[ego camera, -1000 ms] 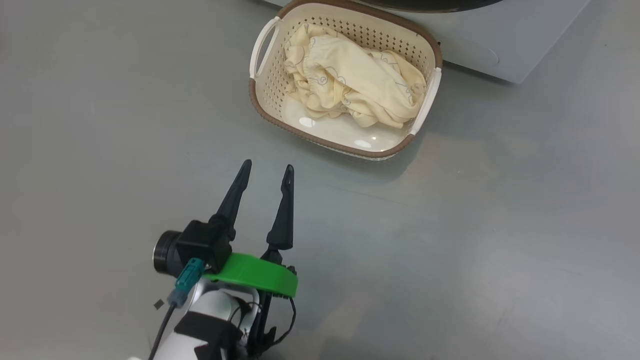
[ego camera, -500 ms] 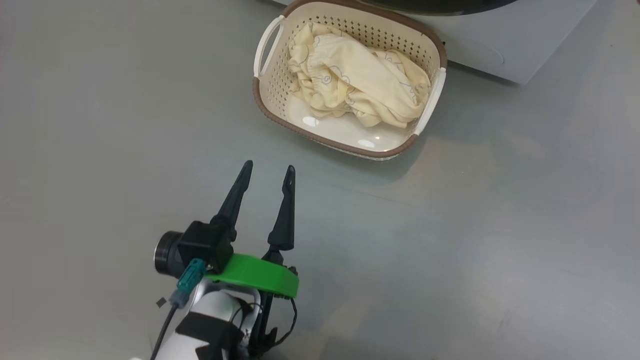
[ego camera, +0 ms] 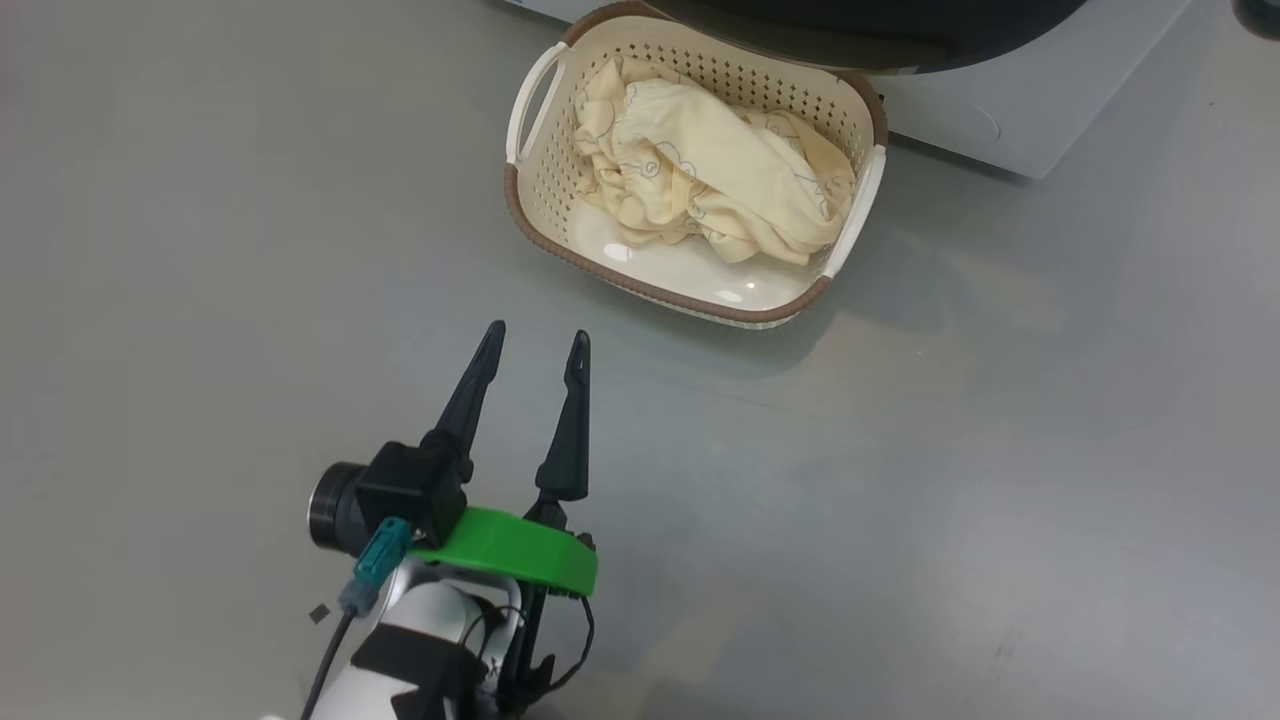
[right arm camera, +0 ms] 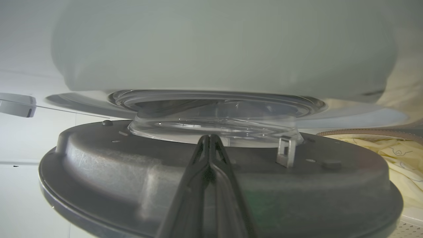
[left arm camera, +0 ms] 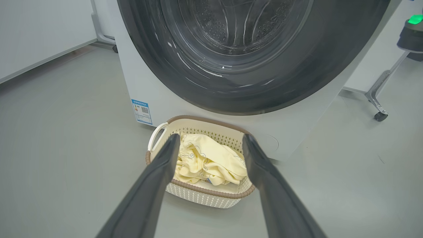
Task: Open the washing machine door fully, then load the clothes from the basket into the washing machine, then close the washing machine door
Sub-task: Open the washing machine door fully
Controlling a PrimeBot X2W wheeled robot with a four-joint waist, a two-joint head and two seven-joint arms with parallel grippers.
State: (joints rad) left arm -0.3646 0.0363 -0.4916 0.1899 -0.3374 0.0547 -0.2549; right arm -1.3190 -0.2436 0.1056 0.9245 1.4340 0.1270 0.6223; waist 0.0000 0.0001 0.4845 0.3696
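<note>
The cream basket [ego camera: 660,290] stands on the grey floor against the white washing machine [ego camera: 960,110], with the pale yellow clothes [ego camera: 710,170] heaped inside. The washing machine door [ego camera: 880,30] juts out over the basket's far rim as a black edge. My left gripper [ego camera: 537,332] hovers open and empty, a short way in front of the basket. Its wrist view frames the clothes [left arm camera: 211,158] between the fingers, below the door's black ring [left arm camera: 238,89]. My right gripper [right arm camera: 209,136] is shut, its tips against the door's grey inner face [right arm camera: 99,165] just below the glass bowl [right arm camera: 214,122].
A metal latch hook [right arm camera: 286,150] sticks up from the door's inner face to the right of my fingers. A blue label [left arm camera: 142,110] sits low on the machine's front. A wheeled stand leg [left arm camera: 378,99] is on the floor to the machine's right.
More of the black door edge shows above the basket than a second ago. The head view has shifted slightly. My left gripper has stayed put.
</note>
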